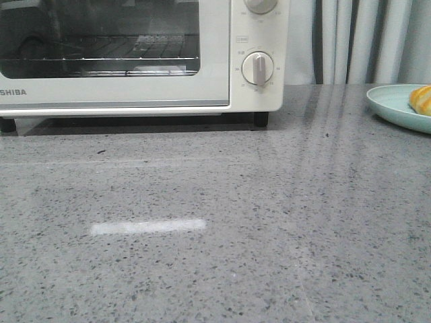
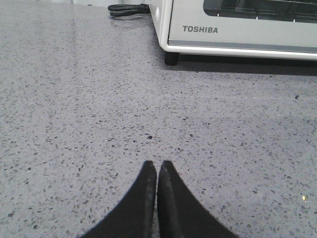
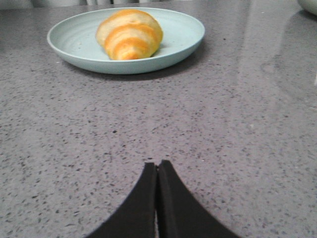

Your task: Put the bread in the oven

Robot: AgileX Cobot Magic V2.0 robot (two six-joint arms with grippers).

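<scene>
1. Across the upper left of the front view stood the oven [image 1: 222, 87], cream-white, its glass door shut with the wire rack visible behind the pane, and two round dials [image 1: 258, 68] stacked on the panel at its right side.
2. At the right edge of that same view, a pale green plate [image 1: 390, 104] sat on the grey speckled tabletop [image 1: 222, 256], well apart from the oven, with the bread [image 1: 421, 99] only partly in frame on it.
3. In the right wrist view the bread [image 3: 130, 34] lay whole on the plate [image 3: 183, 34] in the upper part of the frame, golden-brown with paler stripes across its ridges, its narrow end pointing toward the camera.
4. The right hand [image 3: 157, 166] sat at the bottom centre of that view, its two black fingers pressed together with nothing between them, apart from the plate with bare tabletop between.
5. The left hand [image 2: 157, 166] looked the same in the left wrist view: fingers closed on each other, empty, low over the tabletop.
6. Upper right of the left wrist view showed the oven's lower front corner with "TOSHIBA" lettering [image 2: 200, 29], one black foot [image 2: 171, 58], and a black cable [image 2: 129, 9] lying beside the oven at the top of the frame.
</scene>
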